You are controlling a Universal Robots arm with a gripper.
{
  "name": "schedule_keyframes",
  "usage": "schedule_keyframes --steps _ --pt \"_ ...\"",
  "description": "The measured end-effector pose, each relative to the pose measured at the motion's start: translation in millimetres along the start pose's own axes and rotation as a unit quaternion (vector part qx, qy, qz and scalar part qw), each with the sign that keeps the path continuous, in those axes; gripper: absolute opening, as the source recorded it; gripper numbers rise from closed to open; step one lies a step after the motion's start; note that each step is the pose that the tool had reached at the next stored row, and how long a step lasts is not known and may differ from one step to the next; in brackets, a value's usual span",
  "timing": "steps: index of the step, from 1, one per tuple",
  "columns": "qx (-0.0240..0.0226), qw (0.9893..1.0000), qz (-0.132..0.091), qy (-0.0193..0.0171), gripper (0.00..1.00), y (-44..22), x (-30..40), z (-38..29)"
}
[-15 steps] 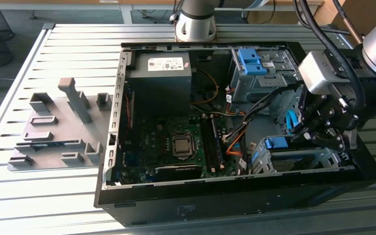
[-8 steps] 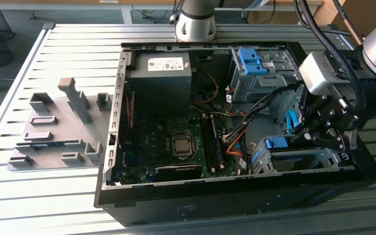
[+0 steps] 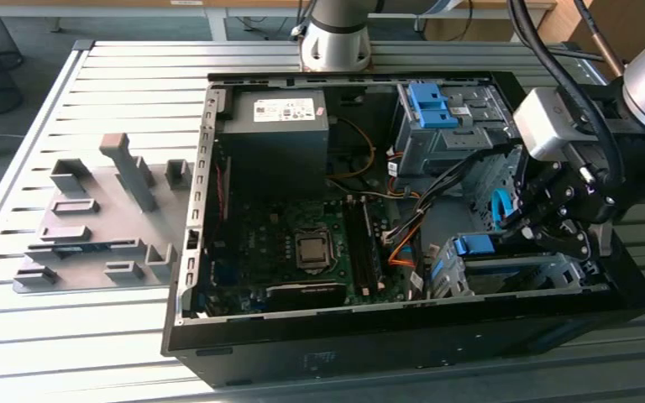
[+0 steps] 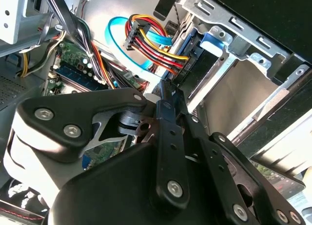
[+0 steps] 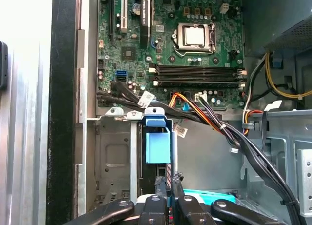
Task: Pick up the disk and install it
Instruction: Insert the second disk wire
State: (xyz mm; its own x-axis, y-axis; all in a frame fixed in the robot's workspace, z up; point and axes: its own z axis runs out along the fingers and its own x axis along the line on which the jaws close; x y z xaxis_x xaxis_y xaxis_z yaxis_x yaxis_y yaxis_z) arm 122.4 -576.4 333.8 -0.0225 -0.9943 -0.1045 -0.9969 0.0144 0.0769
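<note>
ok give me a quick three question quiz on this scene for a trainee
1. True or false: the end effector hangs over the bare silver metal table, clear of the open black computer case.
2. The bright blue plastic disk carrier sits: A) in the grey metal drive bay; B) on the motherboard; C) on the power supply.
3. Fill in: the table's top is ___, not smooth.
Key: 1 false, it is at the drive bay inside the case; 2 A; 3 slatted.
</note>
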Motion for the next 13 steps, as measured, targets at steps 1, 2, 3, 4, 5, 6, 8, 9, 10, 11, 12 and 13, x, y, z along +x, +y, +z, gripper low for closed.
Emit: schedule_keyframes --steps 1,2,3,4,5,6,8,9,10,11,12,13 --pt "0.0001 1.0 0.001 0.0 0.16 -0.1 0.0 0.0" --pt "0.0001 1.0 0.001 0.0 0.16 -0.2 0.0 0.2" --pt "0.0002 1.0 0.001 -0.0001 0.16 -0.3 0.0 0.5" --pt "0.0001 1.0 0.001 -0.0002 0.16 -0.3 0.1 0.7" --pt "0.0001 1.0 0.001 -0.0002 0.16 -0.4 0.1 1.0" --pt "0.0001 1.0 0.001 -0.0003 0.16 -0.4 0.2 1.4" --pt "0.0001 1.0 0.001 -0.0006 0.16 -0.5 0.3 2.6" --pt "0.0001 1.0 0.001 -0.0007 0.16 -0.6 0.5 3.4" --pt "0.0001 1.0 0.001 -0.0009 0.16 -0.6 0.6 4.2" --pt "0.0001 1.0 0.001 -0.001 0.16 -0.6 0.6 4.4" --pt "0.0002 1.0 0.001 -0.0009 0.16 -0.6 0.6 4.4" --pt "0.0001 1.0 0.001 -0.0009 0.16 -0.6 0.6 4.4"
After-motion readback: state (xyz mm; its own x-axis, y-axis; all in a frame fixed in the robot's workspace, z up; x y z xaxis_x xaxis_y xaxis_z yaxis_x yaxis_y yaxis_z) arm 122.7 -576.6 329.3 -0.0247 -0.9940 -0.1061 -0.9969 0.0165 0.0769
